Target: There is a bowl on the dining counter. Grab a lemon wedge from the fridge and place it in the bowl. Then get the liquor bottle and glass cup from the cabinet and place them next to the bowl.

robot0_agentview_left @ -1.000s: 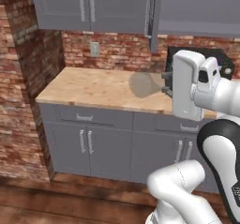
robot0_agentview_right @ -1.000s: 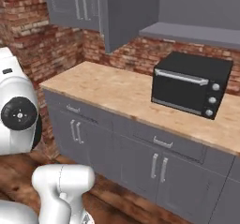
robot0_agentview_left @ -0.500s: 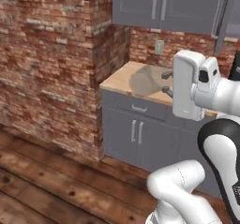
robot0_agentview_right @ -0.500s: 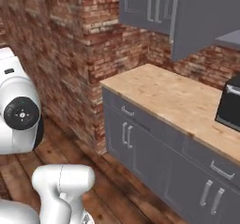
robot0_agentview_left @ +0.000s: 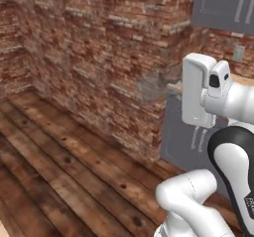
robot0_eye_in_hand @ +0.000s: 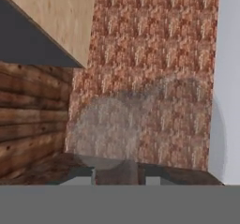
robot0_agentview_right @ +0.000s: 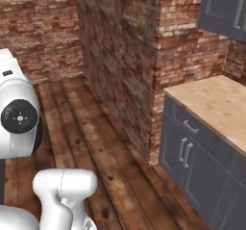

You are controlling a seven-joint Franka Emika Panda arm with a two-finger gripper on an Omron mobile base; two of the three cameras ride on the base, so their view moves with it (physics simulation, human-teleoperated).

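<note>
The glass cup point(robot0_agentview_left: 152, 87) is a translucent greyish tumbler held out in front of the white hand, level with the brick wall. My gripper point(robot0_agentview_left: 171, 88) is shut on the cup. In the hand view the cup point(robot0_eye_in_hand: 140, 124) shows as a see-through shape over the bricks, and the two grey fingertips of the gripper point(robot0_eye_in_hand: 119, 175) stand on either side of its base. Grey wall cabinet doors with slim silver handles point(robot0_agentview_left: 223, 3) point(robot0_agentview_right: 226, 5) hang at the upper right.
A brick wall corner point(robot0_agentview_left: 99, 57) point(robot0_agentview_right: 125, 56) juts out close ahead. Dark wooden floor point(robot0_agentview_left: 59, 171) point(robot0_agentview_right: 96, 142) spreads to the left and front. A tan-topped counter point(robot0_agentview_right: 221, 104) with grey cabinet fronts point(robot0_agentview_right: 192, 152) point(robot0_agentview_left: 183, 137) stands on the right.
The whole picture has slid to the right as the base turns left: counter and microwave have moved away, brick wall and floor have come in. The cup stays in the gripper.
</note>
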